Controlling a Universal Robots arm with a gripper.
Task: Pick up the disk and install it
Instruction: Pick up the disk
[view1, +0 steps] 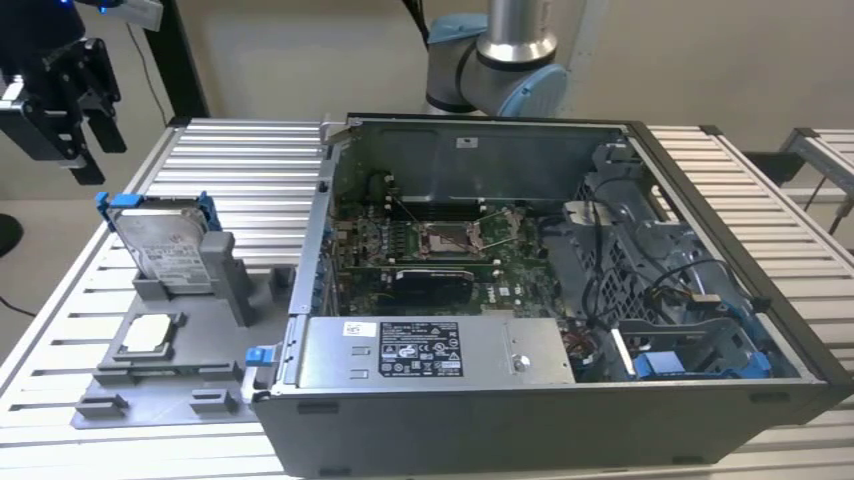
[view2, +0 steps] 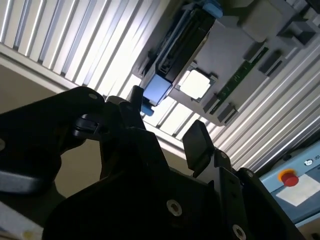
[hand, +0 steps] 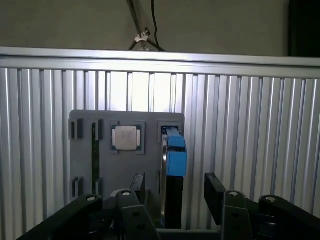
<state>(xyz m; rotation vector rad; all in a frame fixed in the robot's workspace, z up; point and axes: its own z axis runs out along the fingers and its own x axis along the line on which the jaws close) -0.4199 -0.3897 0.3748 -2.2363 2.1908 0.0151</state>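
Observation:
The disk (view1: 167, 243) stands on edge in a slot of the grey fixture plate (view1: 200, 355), left of the open computer case in the exterior view. It is silver-grey with a white label and a blue carrier. My gripper (view1: 102, 160) hangs in the air above it, toward the exterior view's left, open and empty. In the first wrist view the disk (hand: 175, 155) shows edge-on between the black fingers (hand: 215, 192). In the second wrist view the gripper (view2: 167, 122) stands well apart from the disk (view2: 157, 87).
A small white-topped chip (view1: 147, 333) lies on the same fixture plate beside the disk. The open computer case (view1: 534, 130) holds a motherboard, a grey power supply box (view1: 427, 350) and a drive bay with blue parts (view1: 694, 350). The ribbed table (view1: 240, 160) surrounds everything.

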